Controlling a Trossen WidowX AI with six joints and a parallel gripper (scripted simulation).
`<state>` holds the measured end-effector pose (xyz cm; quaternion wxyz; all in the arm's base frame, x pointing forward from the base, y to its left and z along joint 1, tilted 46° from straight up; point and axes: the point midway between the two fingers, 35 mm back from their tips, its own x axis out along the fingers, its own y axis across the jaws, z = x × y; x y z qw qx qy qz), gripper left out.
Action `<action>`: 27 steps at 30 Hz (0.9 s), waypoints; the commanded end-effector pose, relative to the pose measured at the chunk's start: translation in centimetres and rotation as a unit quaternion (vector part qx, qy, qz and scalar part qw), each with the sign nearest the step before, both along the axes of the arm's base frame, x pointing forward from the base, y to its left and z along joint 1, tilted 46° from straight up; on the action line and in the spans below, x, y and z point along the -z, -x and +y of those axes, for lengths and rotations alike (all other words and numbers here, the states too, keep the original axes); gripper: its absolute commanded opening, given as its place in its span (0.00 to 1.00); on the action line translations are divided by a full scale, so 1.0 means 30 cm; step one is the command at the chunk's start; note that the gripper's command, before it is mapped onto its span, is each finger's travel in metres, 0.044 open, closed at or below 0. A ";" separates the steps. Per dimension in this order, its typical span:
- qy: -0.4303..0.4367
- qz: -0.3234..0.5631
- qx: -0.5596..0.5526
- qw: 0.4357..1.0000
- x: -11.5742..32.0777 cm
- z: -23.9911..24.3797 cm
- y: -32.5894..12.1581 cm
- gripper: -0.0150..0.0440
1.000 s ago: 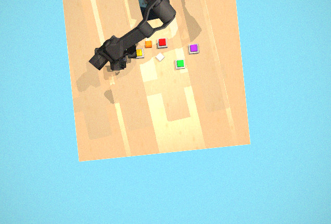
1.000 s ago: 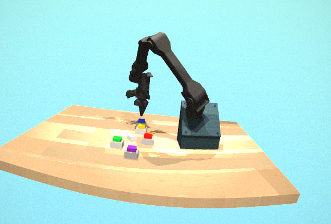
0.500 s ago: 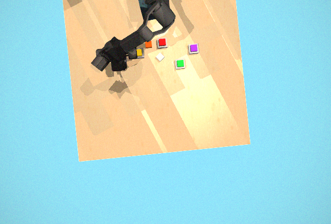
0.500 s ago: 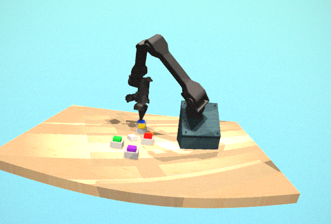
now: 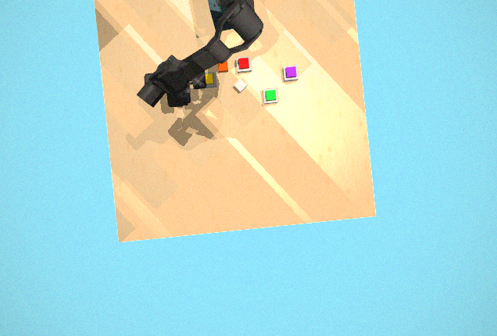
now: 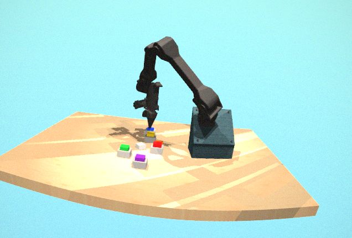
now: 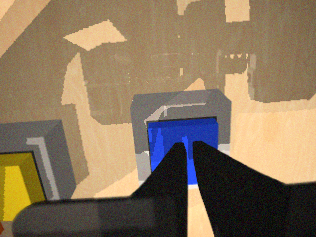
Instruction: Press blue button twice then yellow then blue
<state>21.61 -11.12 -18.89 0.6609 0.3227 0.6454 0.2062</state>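
The blue button (image 6: 150,129) (image 7: 165,134) has a blue cap in a grey housing. My gripper (image 6: 149,127) (image 7: 188,150) is shut and empty, pointing down with its fingertips at the middle of the blue cap, touching it or just above; how far the cap is down cannot be told. In the top view the arm hides the blue button and the fingertips. The yellow button (image 5: 209,79) (image 6: 150,134) (image 7: 17,184) stands beside the blue one, its cap raised and nothing on it.
The red button (image 5: 243,63) (image 6: 158,144), green button (image 5: 270,95) (image 6: 124,147) and purple button (image 5: 291,72) (image 6: 139,158) stand beyond the yellow one. A white block (image 5: 240,85) (image 6: 140,145) lies among them. An orange block (image 5: 223,67) lies between the yellow and red buttons, close under the arm.
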 end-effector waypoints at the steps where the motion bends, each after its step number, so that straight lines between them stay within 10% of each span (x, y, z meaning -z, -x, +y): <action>1: -0.005 0.004 0.003 1.000 0.001 0.010 0.007 0.29; 17: -0.003 0.005 0.003 1.000 -0.226 -0.217 0.034 0.29; 27: -0.005 0.006 0.003 1.000 -0.401 -0.041 0.018 0.29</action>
